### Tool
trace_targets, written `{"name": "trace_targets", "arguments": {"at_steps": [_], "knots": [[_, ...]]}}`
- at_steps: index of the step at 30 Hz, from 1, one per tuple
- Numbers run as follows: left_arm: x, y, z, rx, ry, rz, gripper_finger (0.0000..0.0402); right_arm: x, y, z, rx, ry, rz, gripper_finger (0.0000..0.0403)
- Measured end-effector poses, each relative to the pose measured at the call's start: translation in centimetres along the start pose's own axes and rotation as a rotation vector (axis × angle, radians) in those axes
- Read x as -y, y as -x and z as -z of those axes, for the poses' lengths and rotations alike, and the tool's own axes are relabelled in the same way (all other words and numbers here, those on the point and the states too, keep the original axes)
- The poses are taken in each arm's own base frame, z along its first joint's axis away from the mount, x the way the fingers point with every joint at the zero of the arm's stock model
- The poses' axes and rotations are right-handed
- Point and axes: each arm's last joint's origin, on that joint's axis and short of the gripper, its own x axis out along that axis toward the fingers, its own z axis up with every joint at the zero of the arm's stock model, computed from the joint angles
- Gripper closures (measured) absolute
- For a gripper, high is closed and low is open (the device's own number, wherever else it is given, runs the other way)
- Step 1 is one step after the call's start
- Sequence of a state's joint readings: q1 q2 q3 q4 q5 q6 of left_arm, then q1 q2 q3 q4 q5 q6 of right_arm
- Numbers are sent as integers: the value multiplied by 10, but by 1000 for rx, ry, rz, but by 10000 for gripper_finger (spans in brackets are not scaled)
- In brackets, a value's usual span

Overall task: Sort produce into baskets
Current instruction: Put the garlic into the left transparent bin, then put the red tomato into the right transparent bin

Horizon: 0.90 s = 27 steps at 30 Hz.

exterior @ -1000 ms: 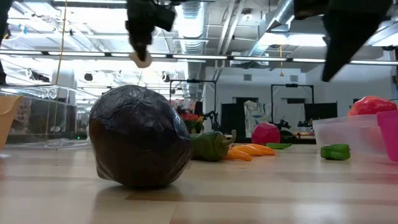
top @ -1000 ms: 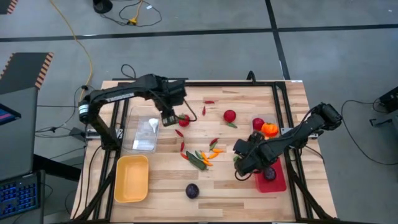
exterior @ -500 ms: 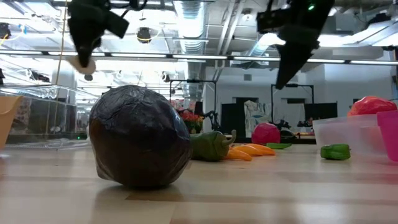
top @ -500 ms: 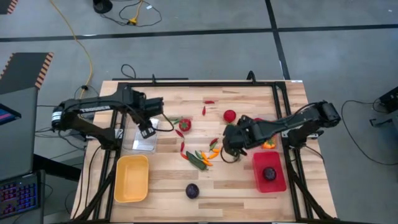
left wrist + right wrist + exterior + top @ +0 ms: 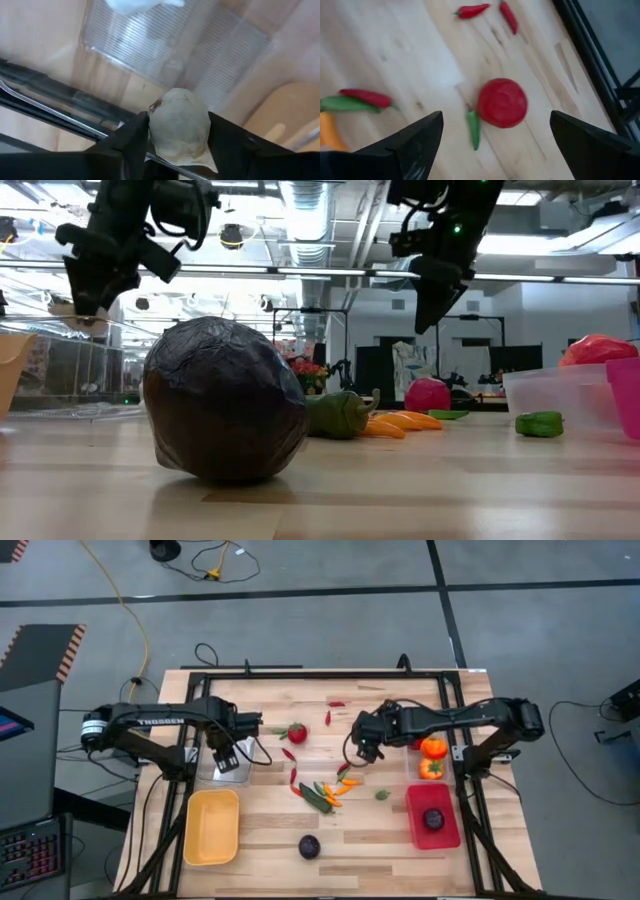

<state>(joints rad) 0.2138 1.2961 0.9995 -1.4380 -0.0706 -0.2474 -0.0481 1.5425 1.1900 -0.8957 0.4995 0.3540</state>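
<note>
My left gripper (image 5: pixel 228 754) hangs over the clear basket (image 5: pixel 165 55) at the table's left, opening to let go of a white garlic (image 5: pixel 179 127). My right gripper (image 5: pixel 505 145) stands wide open above a red tomato (image 5: pixel 502 102) at the table's middle right, its fingers well apart on either side. A green chilli (image 5: pixel 473 129) lies beside that tomato. A second tomato (image 5: pixel 297 732) and a heap of chillies (image 5: pixel 325 790) lie mid-table. A dark purple round (image 5: pixel 309 846) rests near the front edge. Another dark purple round (image 5: pixel 433 819) lies in the red basket (image 5: pixel 418 830). My left gripper is letting go of the garlic, its two fingers opening on opposite sides (image 5: pixel 156 125). The fingers come from above, pointing down. The garlic is lifted clear, above the clear basket's ribbed floor.
The yellow basket (image 5: pixel 211 827) stands at the near left. Two orange peppers (image 5: pixel 433 747) lie at the right, beyond the red basket. Red chillies (image 5: pixel 472 10) lie toward the far edge. A black frame rail (image 5: pixel 447 700) borders the table.
My left gripper has carried the garlic toward the table's left and near edges and down, over the clear basket. My right gripper has swung away from the red basket toward the far edge and the left, and now stands above the tomato, open throughout.
</note>
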Motion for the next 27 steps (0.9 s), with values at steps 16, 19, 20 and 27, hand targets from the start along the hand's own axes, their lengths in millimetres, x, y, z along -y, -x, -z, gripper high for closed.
{"name": "trace_targets", "arguments": {"at_steps": [16, 19, 20, 27], "knots": [[1, -5, -3, 30, 73, -7, 153, 30, -16, -17, 39, 153, 33, 8], [1, -5, -3, 30, 81, -7, 152, 33, -18, -20, 55, 129, 37, 8], [1, -5, -3, 32, 81, -6, 152, 34, -18, -20, 55, 127, 38, 8], [0, -1, -4, 111, 31, 13, 152, 36, -20, -20, 51, 120, 41, 8]]}}
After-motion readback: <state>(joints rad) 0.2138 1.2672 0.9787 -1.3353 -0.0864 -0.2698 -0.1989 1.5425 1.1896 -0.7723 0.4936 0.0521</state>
